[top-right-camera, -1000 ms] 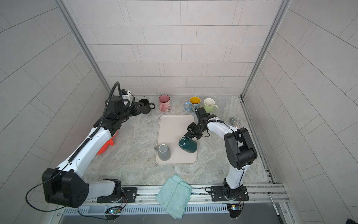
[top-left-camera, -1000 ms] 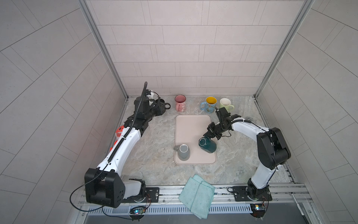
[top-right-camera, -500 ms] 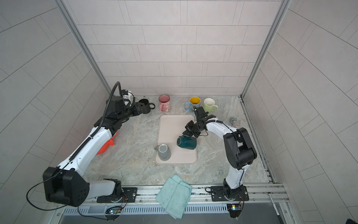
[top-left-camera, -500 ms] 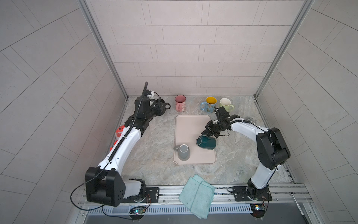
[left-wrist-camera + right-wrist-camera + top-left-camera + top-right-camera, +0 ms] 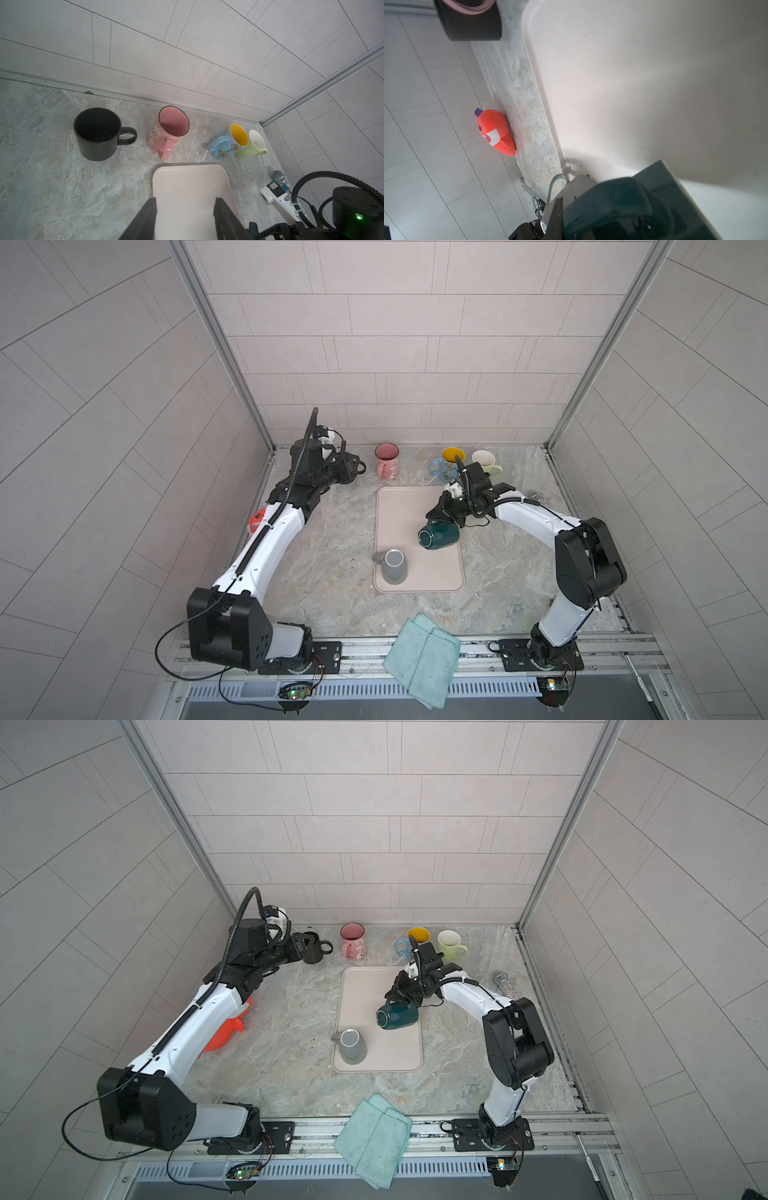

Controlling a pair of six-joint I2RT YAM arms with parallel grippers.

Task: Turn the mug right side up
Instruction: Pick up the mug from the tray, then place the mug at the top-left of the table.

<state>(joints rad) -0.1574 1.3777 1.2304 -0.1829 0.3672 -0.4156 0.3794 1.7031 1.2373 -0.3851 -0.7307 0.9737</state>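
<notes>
A dark teal mug (image 5: 439, 534) (image 5: 398, 1016) lies on its side just above the pale pink tray (image 5: 399, 502) (image 5: 362, 986), its mouth facing right. My right gripper (image 5: 441, 519) (image 5: 398, 997) is shut on the mug's handle from the back. In the right wrist view the teal mug (image 5: 612, 207) fills the near field beside one dark finger (image 5: 556, 216). A grey mug (image 5: 394, 566) (image 5: 352, 1046) (image 5: 572, 187) stands upside down at the tray's front left. My left gripper (image 5: 185, 207) (image 5: 298, 946) hangs open and empty at the back left, beside a black mug (image 5: 97, 135).
Upright along the back wall are a pink mug (image 5: 386, 460), a blue-and-yellow mug (image 5: 446, 464) and a pale green mug (image 5: 484, 462). A red plush toy (image 5: 226, 1031) lies by the left wall, a microphone (image 5: 505, 984) at the right, a teal cloth (image 5: 422, 659) over the front rail.
My right gripper has swung the teal mug a little back and left, turning its base to the left. The left arm has stayed where it was.
</notes>
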